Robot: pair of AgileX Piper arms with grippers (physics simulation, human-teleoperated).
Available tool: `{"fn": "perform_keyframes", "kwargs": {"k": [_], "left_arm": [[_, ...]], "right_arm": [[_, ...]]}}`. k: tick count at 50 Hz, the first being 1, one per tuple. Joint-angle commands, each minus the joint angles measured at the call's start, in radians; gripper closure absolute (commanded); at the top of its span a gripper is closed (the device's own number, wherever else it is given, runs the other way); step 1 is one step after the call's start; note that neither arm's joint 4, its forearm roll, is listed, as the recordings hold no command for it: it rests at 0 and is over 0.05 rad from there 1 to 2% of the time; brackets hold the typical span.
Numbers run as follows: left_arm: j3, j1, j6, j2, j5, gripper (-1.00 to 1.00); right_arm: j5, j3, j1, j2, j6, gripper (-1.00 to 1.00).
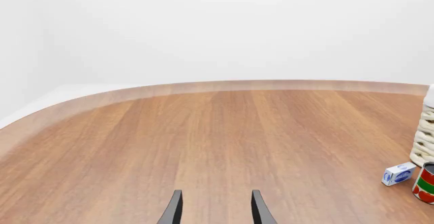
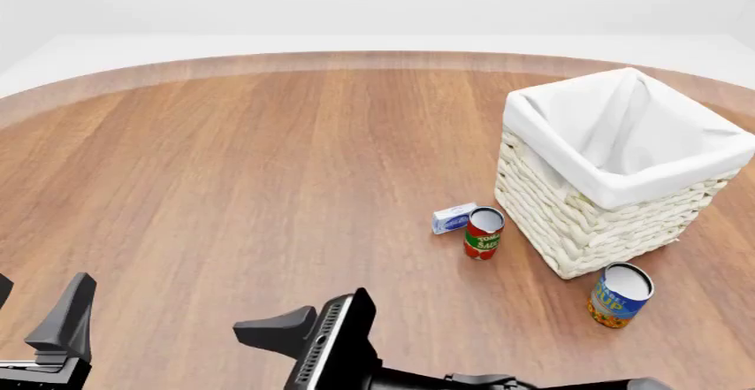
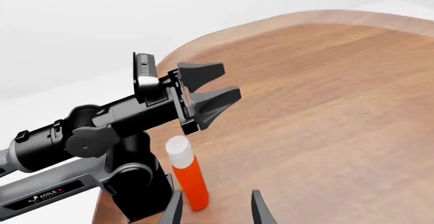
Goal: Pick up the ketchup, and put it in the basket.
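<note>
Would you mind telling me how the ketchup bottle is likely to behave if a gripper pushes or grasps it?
The ketchup bottle stands upright, tall and slim, so a push near its white cap would probably tip it. Its round body may roll once down. It looks smooth, so it might slip.

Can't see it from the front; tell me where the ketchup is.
Only the right wrist view shows the ketchup: upright on the table near the left arm's base, below the left gripper.

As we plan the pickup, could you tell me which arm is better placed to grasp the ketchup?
Right. The right pincer, open, faces the upright ketchup bottle standing just ahead of its fingertips. The left pincer, also open, points elsewhere across the table; its wrist view shows no ketchup.
</note>
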Motion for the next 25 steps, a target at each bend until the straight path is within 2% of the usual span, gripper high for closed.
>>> {"fn": "perform_keyframes", "kwargs": {"k": [1, 9, 25], "left_arm": [[0.0, 0.0, 0.0, 0.0, 0.0, -1.0], [0.0, 0.0, 0.0, 0.0, 0.0, -1.0], [0.0, 0.0, 0.0, 0.0, 0.0, -1.0]], "right_arm": [[0.001, -0.018, 0.032, 0.028, 0.017, -1.0], [0.02, -0.03, 0.077, 0.021, 0.025, -1.0], [0.031, -0.065, 0.103, 0.049, 0.033, -1.0]]}}
